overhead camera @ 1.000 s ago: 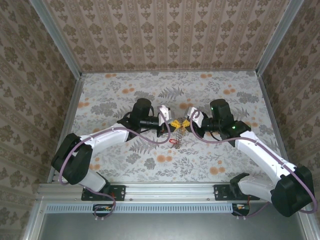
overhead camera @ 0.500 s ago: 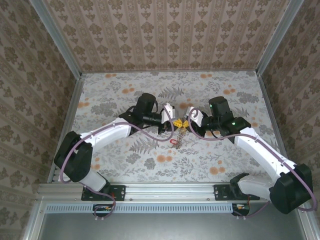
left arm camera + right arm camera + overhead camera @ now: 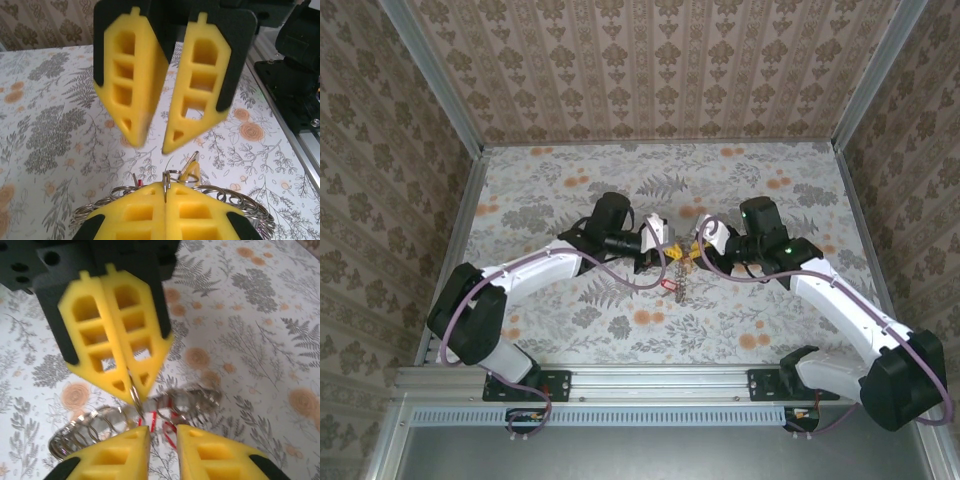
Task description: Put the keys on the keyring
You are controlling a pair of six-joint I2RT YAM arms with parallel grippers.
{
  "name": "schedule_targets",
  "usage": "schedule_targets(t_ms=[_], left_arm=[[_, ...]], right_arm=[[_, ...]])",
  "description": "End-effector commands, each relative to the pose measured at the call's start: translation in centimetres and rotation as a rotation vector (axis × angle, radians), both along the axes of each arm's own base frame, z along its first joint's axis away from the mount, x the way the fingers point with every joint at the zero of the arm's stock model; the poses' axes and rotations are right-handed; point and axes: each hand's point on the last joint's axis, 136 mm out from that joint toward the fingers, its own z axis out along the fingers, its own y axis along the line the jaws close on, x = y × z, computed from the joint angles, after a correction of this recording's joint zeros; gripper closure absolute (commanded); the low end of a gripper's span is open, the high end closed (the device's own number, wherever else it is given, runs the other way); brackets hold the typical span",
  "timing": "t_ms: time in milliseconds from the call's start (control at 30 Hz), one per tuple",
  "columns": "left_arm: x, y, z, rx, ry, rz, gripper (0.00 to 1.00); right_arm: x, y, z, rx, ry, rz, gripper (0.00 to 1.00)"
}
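Evidently light, limp and slippery: keyring [image 3: 95,429], a silvery loop of small wire links, sagging in 2 slack runs over the floral tabletop [image 3: 250,340]. Red key [image 3: 669,285] tag dangling low among the links, brassy key [image 3: 192,170] up by the pinch. Held at 1 thin link by the left claw [image 3: 132,390], clamped tight on it. Opposite, right claw [image 3: 162,434], tips parted, gripping nothing. Best taken by a single link close to the pinch, gently; likely to slide or twist in a broad grip.

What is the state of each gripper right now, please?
Left gripper: closed, pinching the keyring.
Right gripper: open, holding nothing.
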Motion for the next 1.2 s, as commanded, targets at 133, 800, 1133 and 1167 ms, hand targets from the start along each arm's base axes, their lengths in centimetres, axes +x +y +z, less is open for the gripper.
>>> schedule_targets(t_ms=[133, 800, 1133, 1167], left_arm=[[0.0, 0.0, 3.4, -0.128, -0.018, -0.011, 1.00], [0.1, -0.2, 3.8, -0.142, -0.013, -0.012, 1.00], [0.1, -0.2, 4.0, -0.154, -0.011, -0.010, 1.00], [0.1, -0.2, 4.0, -0.153, -0.010, -0.010, 1.00]], right_arm=[[0.5, -0.4, 0.9, 0.116, 0.013, -0.110, 0.72], [-0.3, 1.0, 0.9, 0.192, 0.035, -0.037, 0.52], [-0.5, 0.4, -1.9, 0.113, 0.081, -0.053, 0.67], [-0.4, 0.3, -2.1, 0.103, 0.082, -0.058, 0.71]])
